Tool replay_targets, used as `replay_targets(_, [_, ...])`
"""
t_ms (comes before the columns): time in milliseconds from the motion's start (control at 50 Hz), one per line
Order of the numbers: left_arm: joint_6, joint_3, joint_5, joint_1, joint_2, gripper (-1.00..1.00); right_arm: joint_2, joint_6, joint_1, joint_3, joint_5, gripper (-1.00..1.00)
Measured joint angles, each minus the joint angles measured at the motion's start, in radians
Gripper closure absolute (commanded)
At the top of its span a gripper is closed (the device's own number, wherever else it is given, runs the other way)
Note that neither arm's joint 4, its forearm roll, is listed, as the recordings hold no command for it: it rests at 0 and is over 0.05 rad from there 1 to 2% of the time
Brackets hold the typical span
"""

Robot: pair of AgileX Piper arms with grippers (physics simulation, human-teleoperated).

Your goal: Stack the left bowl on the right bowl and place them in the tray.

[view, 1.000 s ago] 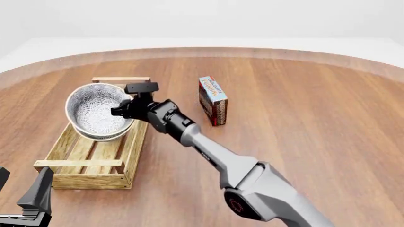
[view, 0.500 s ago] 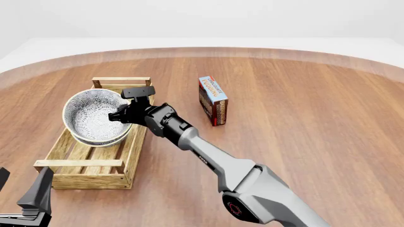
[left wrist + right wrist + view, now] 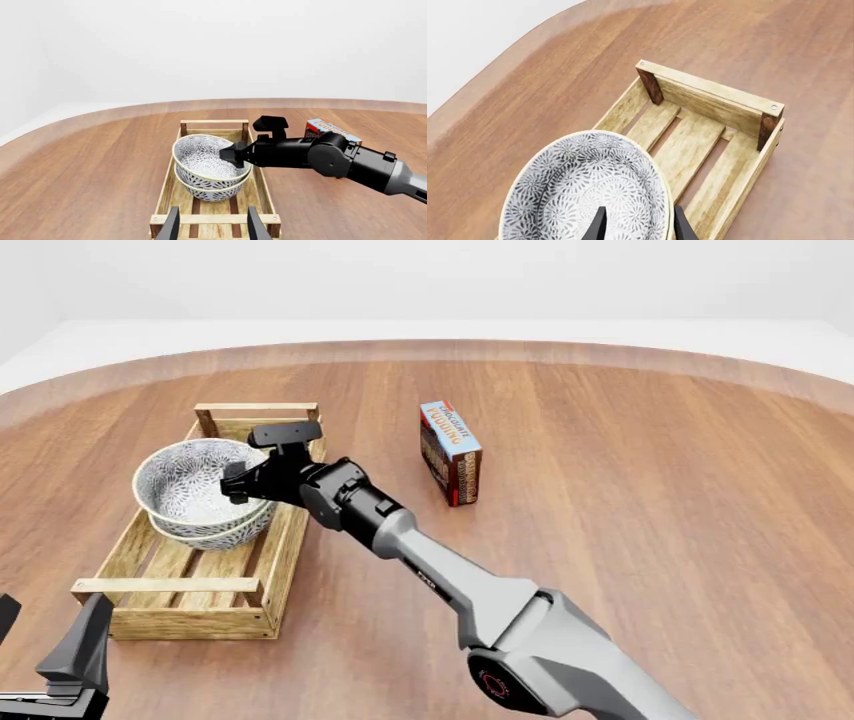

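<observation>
Fingers: your right gripper [image 3: 238, 483] is pinched on the right rim of the bowls [image 3: 200, 502]; your left gripper [image 3: 54, 660] sits spread apart with nothing in it, near-left corner.
Bowls: two patterned ones nested, tilted a bit, down inside the tray [image 3: 134, 615] around its middle.
Left wrist view: here you clearly see the lower bowl [image 3: 212, 189] under the upper bowl [image 3: 207, 157].
Right wrist view: shows the tray's far end wall [image 3: 714, 100] and bare slats beyond the rim.
Carton: red-and-blue carton [image 3: 451, 452] stands right of the tray, well apart.
</observation>
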Motion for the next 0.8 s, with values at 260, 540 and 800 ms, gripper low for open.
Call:
replay_targets(260, [0.0, 0.0, 0.0, 0.0, 0.0, -1.0, -0.009, 0.005, -0.007, 0.005, 0.008, -1.0])
replay_targets(540, [0.0, 0.0, 0.0, 0.0, 0.0, -1.0, -0.083, -0.005, -0.02, 0.021, 0.04, -1.0])
replay_targets(800, [0.0, 0.0, 0.0, 0.0, 0.0, -1.0, -0.32, -0.023, -0.029, 0.356, -0.101, -1.0])
